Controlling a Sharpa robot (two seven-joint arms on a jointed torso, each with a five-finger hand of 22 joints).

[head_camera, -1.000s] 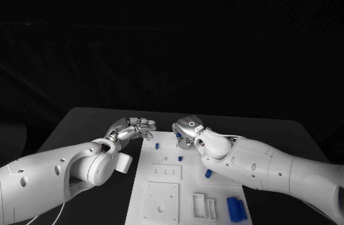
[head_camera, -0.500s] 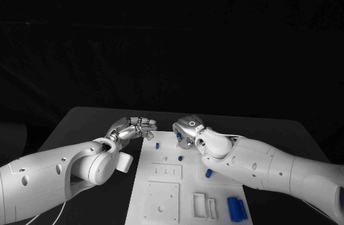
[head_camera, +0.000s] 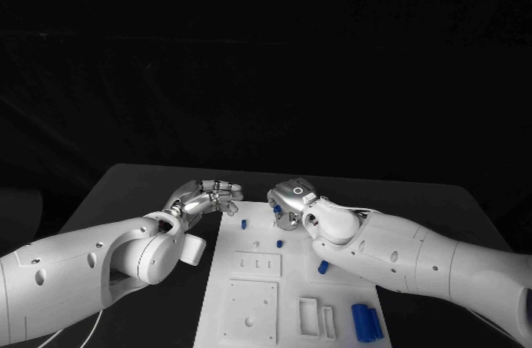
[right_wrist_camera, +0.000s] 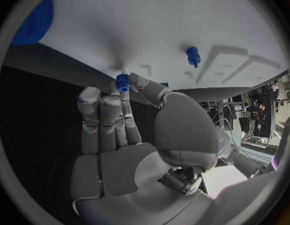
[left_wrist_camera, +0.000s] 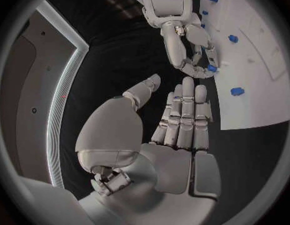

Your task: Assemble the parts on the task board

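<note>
Right hand [right_wrist_camera: 129,150] pinching small blue part [right_wrist_camera: 122,81] at task board [head_camera: 255,302] far edge, left hand [left_wrist_camera: 176,130] fingers apart, holding nothing

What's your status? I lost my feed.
Right hand pinches a blue part at the task board. Left hand open, beside the board. Nothing in the way.

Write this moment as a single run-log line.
right hand: pinches blue part at task board | left hand: open, beside board
</note>
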